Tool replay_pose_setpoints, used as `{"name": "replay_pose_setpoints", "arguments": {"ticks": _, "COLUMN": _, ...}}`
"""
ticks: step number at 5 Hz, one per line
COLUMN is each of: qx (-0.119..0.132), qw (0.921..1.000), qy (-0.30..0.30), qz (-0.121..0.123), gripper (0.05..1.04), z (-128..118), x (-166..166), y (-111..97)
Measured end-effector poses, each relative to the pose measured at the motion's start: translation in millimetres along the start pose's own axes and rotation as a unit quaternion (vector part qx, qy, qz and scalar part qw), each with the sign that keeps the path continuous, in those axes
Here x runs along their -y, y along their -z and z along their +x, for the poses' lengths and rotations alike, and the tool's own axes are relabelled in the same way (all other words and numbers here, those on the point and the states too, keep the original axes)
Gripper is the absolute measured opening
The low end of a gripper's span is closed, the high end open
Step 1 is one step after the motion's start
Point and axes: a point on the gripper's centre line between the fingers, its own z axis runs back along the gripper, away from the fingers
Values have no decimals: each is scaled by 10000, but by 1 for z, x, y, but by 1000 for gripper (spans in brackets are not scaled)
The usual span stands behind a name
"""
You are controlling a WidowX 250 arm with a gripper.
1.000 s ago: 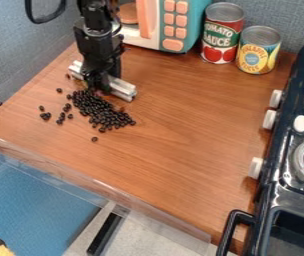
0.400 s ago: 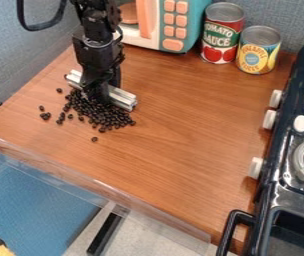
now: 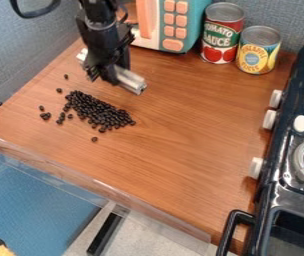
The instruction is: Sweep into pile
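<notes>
The gripper (image 3: 105,76) hangs above the upper left of the wooden surface, shut on a silver bar (image 3: 130,81) that runs slantwise from upper left to lower right. Below the bar, a band of dark beans (image 3: 100,111) lies in a dense cluster. Several loose beans (image 3: 46,116) are scattered to its left, and one bean (image 3: 94,139) sits by itself in front. Another single bean (image 3: 66,76) lies behind the cluster, left of the gripper. The bar appears raised off the surface, apart from the beans.
A toy microwave (image 3: 181,25) stands behind the gripper, with a tomato sauce can (image 3: 222,35) and a pineapple can (image 3: 257,52) to its right. The dark toy stove (image 3: 285,175) lines the right side. A clear rail (image 3: 94,187) edges the front of the wooden surface (image 3: 188,135).
Against the frame just before, the gripper and bar have moved up and slightly right, off the back of the bean cluster. Earlier they had moved onto its rear part. The cluster is slightly more compact.
</notes>
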Motion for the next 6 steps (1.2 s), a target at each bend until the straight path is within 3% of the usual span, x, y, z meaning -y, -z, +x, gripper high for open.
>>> {"name": "replay_pose_setpoints", "arguments": {"ticks": 1, "qx": -58, "qw": 9995, "qy": 189, "qz": -256, "gripper": 393, "z": -5, "x": 18, "y": -13}}
{"name": "replay_pose_setpoints", "arguments": {"ticks": 2, "qx": -351, "qw": 9918, "qy": 1229, "qz": 81, "gripper": 393, "z": -11, "x": 35, "y": -11}}
{"name": "replay_pose_setpoints", "arguments": {"ticks": 3, "qx": -352, "qw": 9734, "qy": 2166, "qz": 662, "gripper": 393, "z": -33, "x": 36, "y": 6}}
{"name": "replay_pose_setpoints", "arguments": {"ticks": 4, "qx": -322, "qw": 9427, "qy": 3151, "qz": 1048, "gripper": 393, "z": -59, "x": 45, "y": 11}}
{"name": "replay_pose_setpoints", "arguments": {"ticks": 5, "qx": -364, "qw": 9112, "qy": 3857, "qz": 1402, "gripper": 393, "z": -75, "x": 40, "y": 18}}
{"name": "replay_pose_setpoints", "arguments": {"ticks": 6, "qx": -330, "qw": 8914, "qy": 4251, "qz": 1533, "gripper": 393, "z": -85, "x": 36, "y": 23}}
